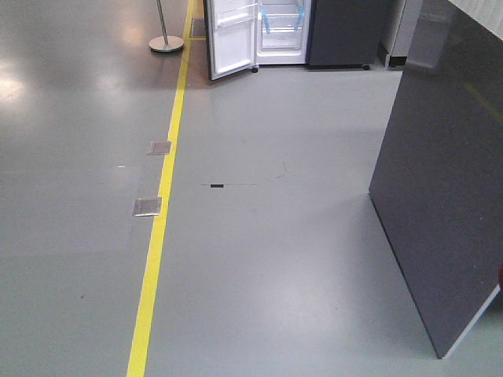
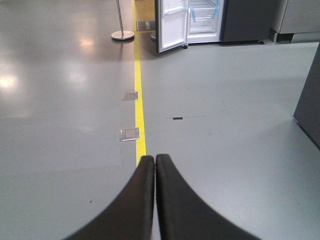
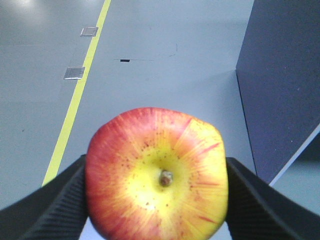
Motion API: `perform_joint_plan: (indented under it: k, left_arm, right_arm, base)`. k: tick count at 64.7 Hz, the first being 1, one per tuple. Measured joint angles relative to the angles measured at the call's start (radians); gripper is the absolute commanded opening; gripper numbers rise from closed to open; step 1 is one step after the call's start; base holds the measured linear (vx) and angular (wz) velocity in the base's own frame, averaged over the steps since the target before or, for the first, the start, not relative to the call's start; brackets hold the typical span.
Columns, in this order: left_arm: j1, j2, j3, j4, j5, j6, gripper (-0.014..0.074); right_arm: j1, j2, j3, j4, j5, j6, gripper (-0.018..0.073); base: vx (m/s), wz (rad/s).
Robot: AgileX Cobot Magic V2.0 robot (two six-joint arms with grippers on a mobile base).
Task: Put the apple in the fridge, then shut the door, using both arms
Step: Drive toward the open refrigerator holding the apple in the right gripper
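The red and yellow apple [image 3: 157,175] fills the right wrist view, stem dimple towards the camera. My right gripper [image 3: 156,192] is shut on it, one black finger pressing each side. My left gripper [image 2: 154,160] is shut with nothing in it, fingertips touching, above the grey floor. The dark grey fridge [image 1: 346,31] stands far ahead across the floor, white inside with blue tape on the shelves. Its narrow door [image 1: 232,39] hangs open to the left, white inner face showing; the left wrist view also shows the fridge [image 2: 242,20] and door [image 2: 172,25]. Neither gripper shows in the front view.
A dark grey counter panel [image 1: 448,173] stands close on the right, seen too as counter panel [image 3: 280,75]. A yellow floor line [image 1: 161,204] runs towards the fridge, with two metal floor plates [image 1: 147,206] beside it. A stanchion base [image 1: 166,44] stands far left of the door.
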Motion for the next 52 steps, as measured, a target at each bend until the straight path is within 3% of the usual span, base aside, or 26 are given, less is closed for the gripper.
perform_joint_plan:
  k: [52]
  left_arm:
    - [0.000,0.000,0.000,0.000,0.000,0.000,-0.0006]
  right_arm:
    - [0.000,0.000,0.000,0.000,0.000,0.000,0.0195]
  base:
    - [0.16,0.03]
